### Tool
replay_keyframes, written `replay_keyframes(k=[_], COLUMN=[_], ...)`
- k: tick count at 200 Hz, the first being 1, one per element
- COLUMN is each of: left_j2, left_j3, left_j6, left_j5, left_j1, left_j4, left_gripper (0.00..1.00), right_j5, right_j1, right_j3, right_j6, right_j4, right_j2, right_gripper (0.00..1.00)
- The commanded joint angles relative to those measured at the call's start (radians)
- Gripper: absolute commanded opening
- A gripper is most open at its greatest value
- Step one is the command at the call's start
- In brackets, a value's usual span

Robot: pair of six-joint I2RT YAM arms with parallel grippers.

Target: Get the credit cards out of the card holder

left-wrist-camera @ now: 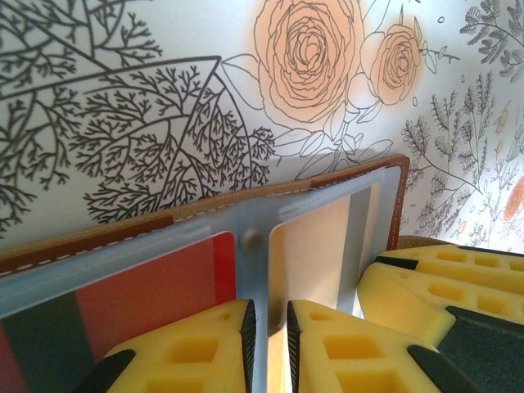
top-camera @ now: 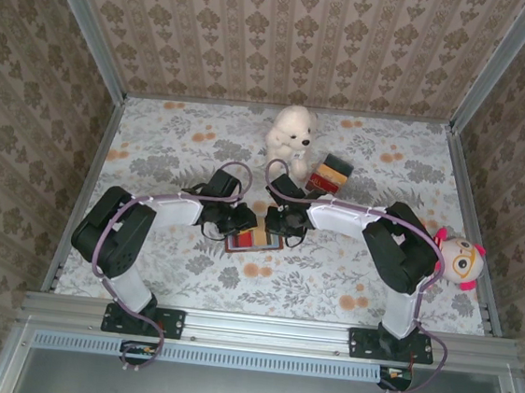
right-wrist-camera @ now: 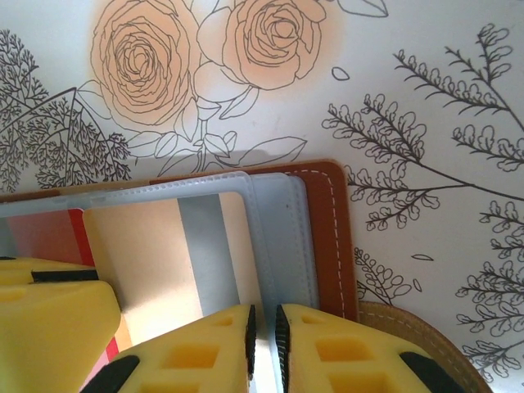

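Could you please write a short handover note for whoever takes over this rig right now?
Left end effector: part open over the light-blue strip of the card holder, between two card pockets.
Right end effector: part open over the light-blue pocket edge near the leather border.
Things: the card holder lies open on the table between the arms. The red card and tan card sit in its pockets.
Done: both grippers are over the card holder.
Left: pull the cards out.
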Motion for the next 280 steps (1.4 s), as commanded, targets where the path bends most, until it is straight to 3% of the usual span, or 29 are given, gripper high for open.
replay_keyframes(k=[1,143,213,280], left_j2=[0.021,-0.075,-0.097,-0.114], left_j3=[-0.004,-0.108,-0.124,-0.139], left_j6=[0.036,0.040,0.056,0.073], left_j5=[0.018,0.185,0.189,0.174], left_j1=[0.003,0.037,0.039,0.061], left_j4=[-0.033,0.191,0.203,0.159], left_gripper=[0.21,0.14,0.11,0.00], right_j5=[-0.009,0.001,0.004,0.007], right_j1=[-0.004,-0.006,-0.006,-0.007], right_j3=[-0.035,-0.035,-0.033,-0.035], right_j6=[0.020,0.024,0.024,0.025], right_j4=[-0.015,-0.026,-0.031,-0.034], right_j2=[0.034,0.054,0.054,0.046], right_gripper=[0.18,0.16,0.16,0.15])
